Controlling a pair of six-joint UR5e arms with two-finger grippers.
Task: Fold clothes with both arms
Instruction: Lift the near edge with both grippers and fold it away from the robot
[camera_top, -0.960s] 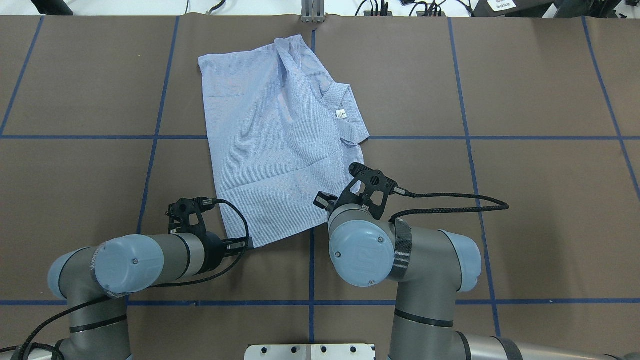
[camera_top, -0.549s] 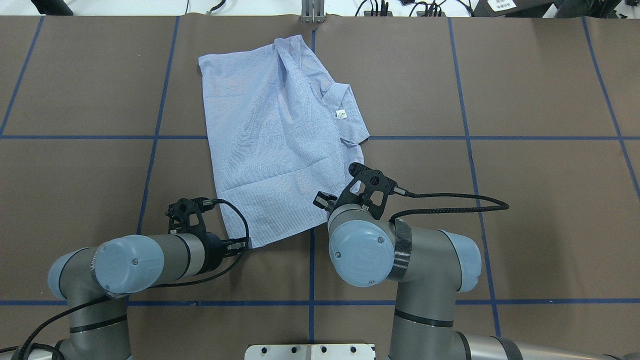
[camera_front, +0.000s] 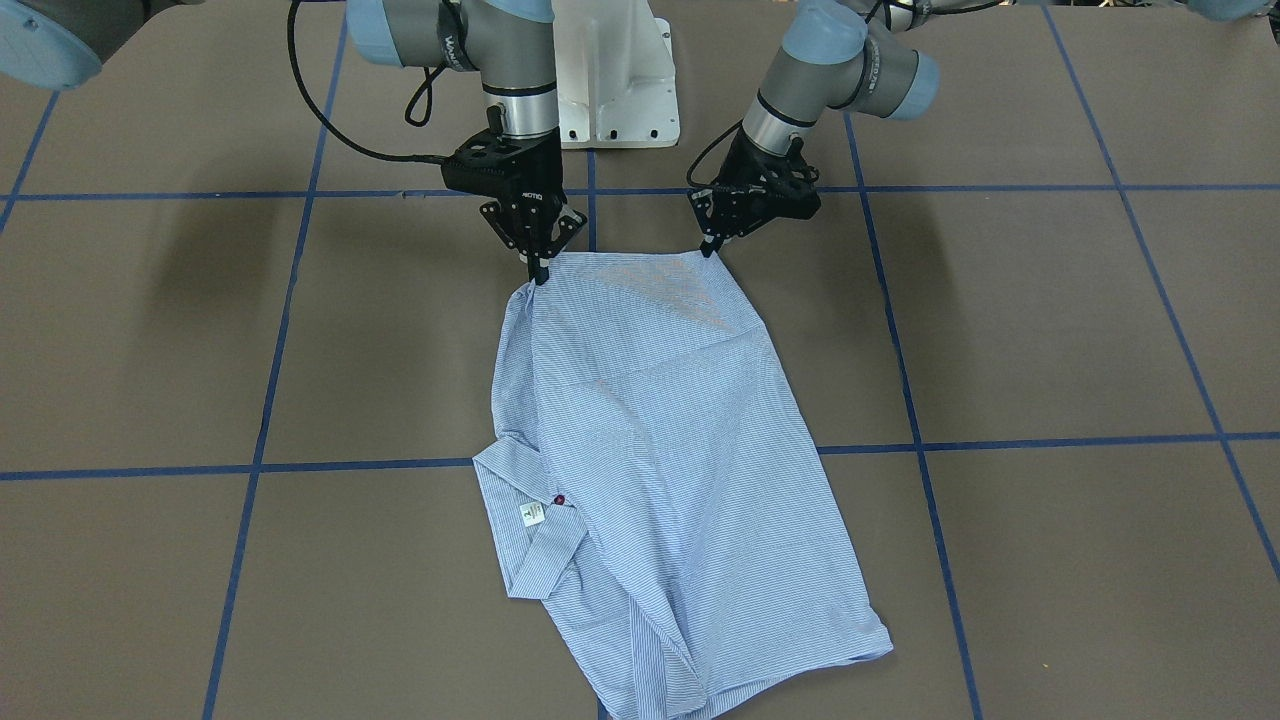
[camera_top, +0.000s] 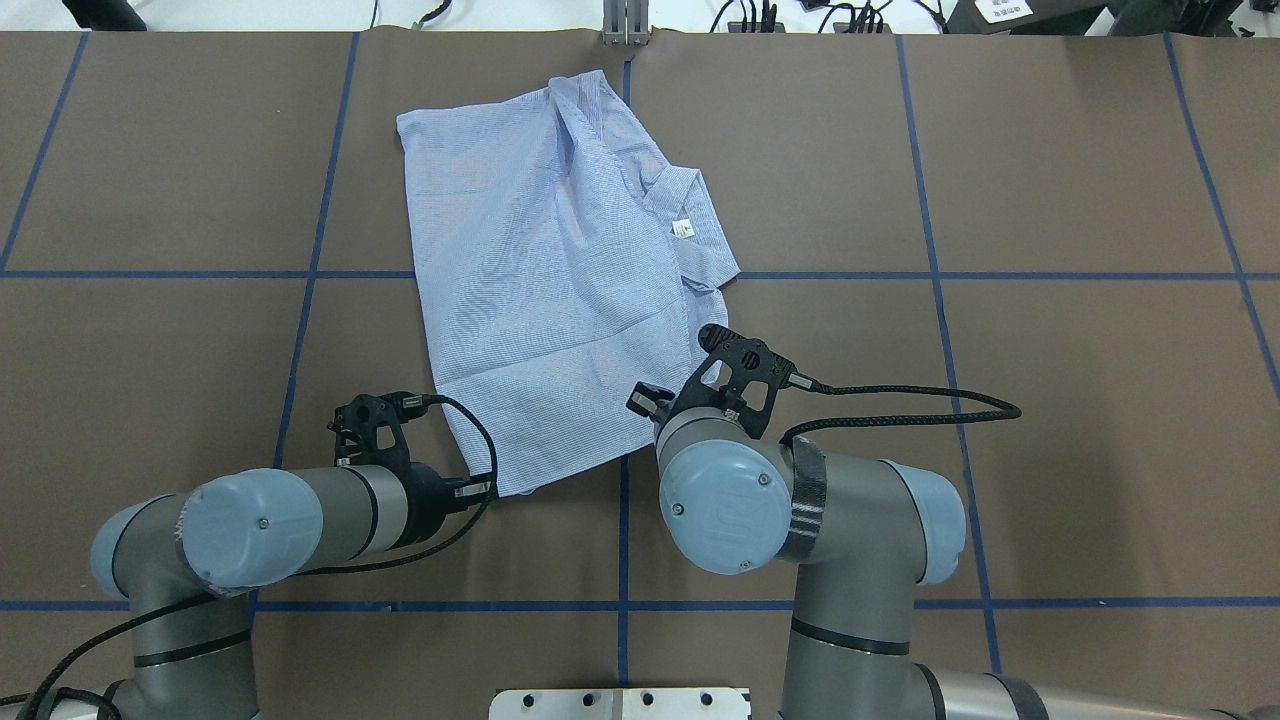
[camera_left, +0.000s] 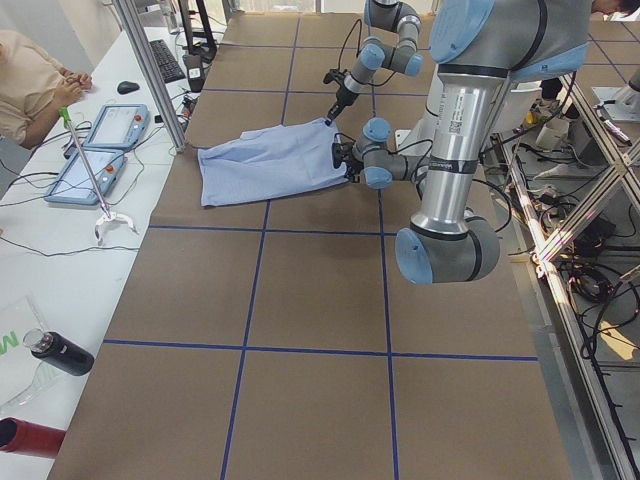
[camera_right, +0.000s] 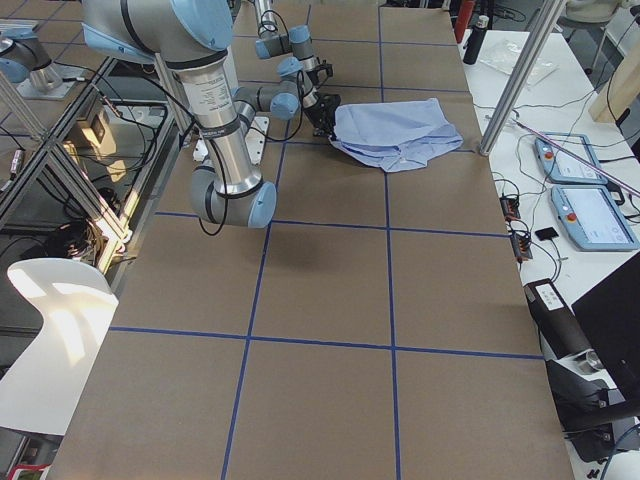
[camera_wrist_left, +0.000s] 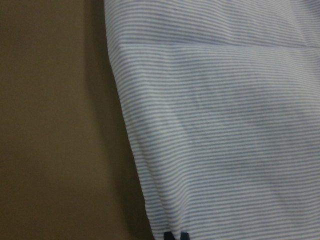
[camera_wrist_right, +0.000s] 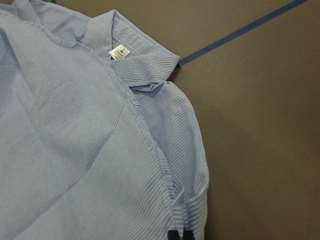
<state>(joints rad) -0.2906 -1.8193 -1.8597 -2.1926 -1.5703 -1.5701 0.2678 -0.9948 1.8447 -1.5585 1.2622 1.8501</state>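
Bare table (camera_front: 1050, 330) flanks the shirt (camera_front: 680, 450) on both sides. The pedestal base (camera_front: 615, 90) stands behind the left gripper (camera_front: 712, 250) and right gripper (camera_front: 540, 278).

Light: bright and even, from above, in all room views.
Shadows: soft, broad patches on the surface (camera_front: 200, 280) either side of the arms (camera_front: 520, 60); thin dark rim under the shirt (camera_front: 660, 450).
Glare: white chair (camera_right: 60, 300) blown out in the right side view.
Colour: faint pink moiré on the shirt's stripes, front view.
Left wrist view: dim, soft, surface murky.
Right wrist view: brighter, stripes and label (camera_wrist_right: 119, 51) crisp.
Edges: side views wide-angle, grid lines splay.
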